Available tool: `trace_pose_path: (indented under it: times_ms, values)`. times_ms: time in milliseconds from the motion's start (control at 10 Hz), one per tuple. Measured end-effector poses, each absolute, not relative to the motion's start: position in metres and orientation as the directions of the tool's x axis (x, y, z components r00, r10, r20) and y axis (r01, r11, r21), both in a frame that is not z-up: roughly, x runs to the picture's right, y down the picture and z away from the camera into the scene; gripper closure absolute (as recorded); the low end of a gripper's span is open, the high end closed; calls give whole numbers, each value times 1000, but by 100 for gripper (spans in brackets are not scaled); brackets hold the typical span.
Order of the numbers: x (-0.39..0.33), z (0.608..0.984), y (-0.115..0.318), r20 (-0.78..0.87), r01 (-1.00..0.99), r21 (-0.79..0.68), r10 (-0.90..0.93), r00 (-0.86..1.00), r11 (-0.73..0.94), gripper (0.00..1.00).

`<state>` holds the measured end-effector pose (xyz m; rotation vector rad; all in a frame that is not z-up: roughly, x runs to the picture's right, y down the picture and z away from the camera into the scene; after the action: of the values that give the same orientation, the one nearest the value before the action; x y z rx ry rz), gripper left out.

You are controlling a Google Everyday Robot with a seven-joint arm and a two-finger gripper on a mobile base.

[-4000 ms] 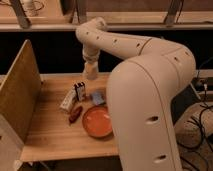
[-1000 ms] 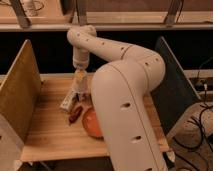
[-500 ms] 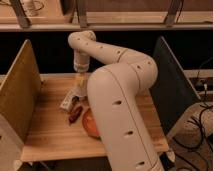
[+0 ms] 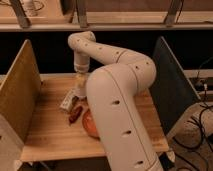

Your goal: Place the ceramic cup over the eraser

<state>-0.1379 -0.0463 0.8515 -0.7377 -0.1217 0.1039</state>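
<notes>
The gripper (image 4: 80, 85) hangs over the rear centre of the desk (image 4: 50, 135), jaws shut, directly above some small items (image 4: 80, 92). Left of them lies a flat box (image 4: 67, 100); just in front, a small elongated item (image 4: 75, 114). The plate (image 4: 89, 125) sits right of that, partly behind the arm (image 4: 120, 105). Upright panels flank the desk on the left (image 4: 20, 95) and right (image 4: 172, 85).

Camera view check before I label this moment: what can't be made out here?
- Gripper: at the table's back, above the small items right of the white packet; whether it holds the ceramic cup is unclear, too small and pale.
- Eraser: not identifiable among the small items.
- Orange plate: right part hidden by the arm.
- Reddish item beside the white packet: too blurred to name.
- Table: right side covered by the arm.
</notes>
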Motion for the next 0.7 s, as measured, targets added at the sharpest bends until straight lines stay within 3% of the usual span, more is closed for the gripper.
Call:
trace_pose_path:
  times_ms: [700]
  values:
    - [-143, 876, -32, 35, -25, -702, 70, 997, 712, 100]
